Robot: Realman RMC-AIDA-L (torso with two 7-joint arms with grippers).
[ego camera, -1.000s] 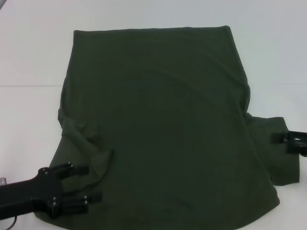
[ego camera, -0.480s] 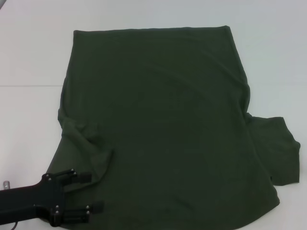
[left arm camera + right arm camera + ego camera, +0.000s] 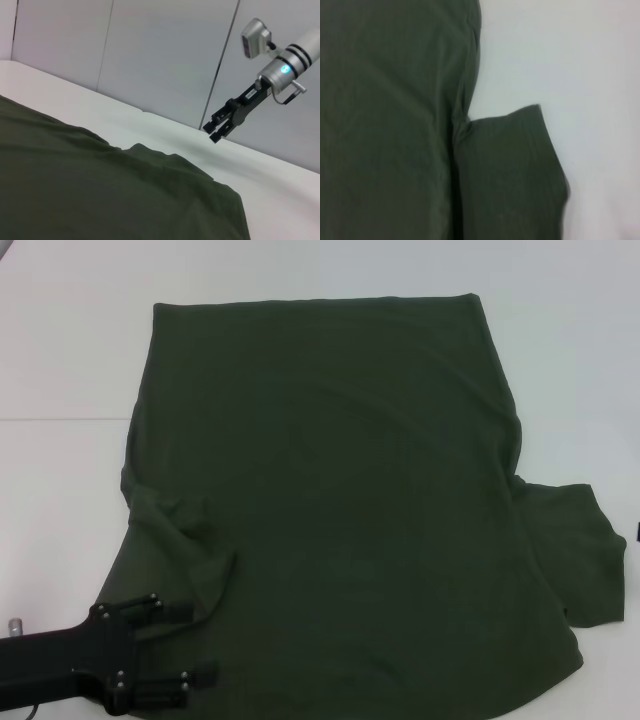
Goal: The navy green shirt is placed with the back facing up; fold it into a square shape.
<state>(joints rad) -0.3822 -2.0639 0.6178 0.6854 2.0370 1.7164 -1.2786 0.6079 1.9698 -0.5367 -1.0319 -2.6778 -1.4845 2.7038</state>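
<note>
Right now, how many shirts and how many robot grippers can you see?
Navy green shirt: 1
Grippers: 2, the left gripper at the shirt's near left corner and the right gripper raised above the table
Total: 3

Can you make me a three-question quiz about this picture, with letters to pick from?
1. Where is the left gripper?
A. over the shirt's near left corner
B. at the shirt's far edge
C. off the table

2. What colour is the navy green shirt?
A. bright red
B. dark olive green
C. yellow

3. How does the right-hand sleeve lie?
A. rolled into a ball
B. tucked under the body
C. spread out flat on the white table

Answers: 1 A, the head view shows the gripper's open jaws at the near left corner. 2 B, the cloth is dark olive everywhere. 3 C, the sleeve sticks out sideways, unfolded.
</note>
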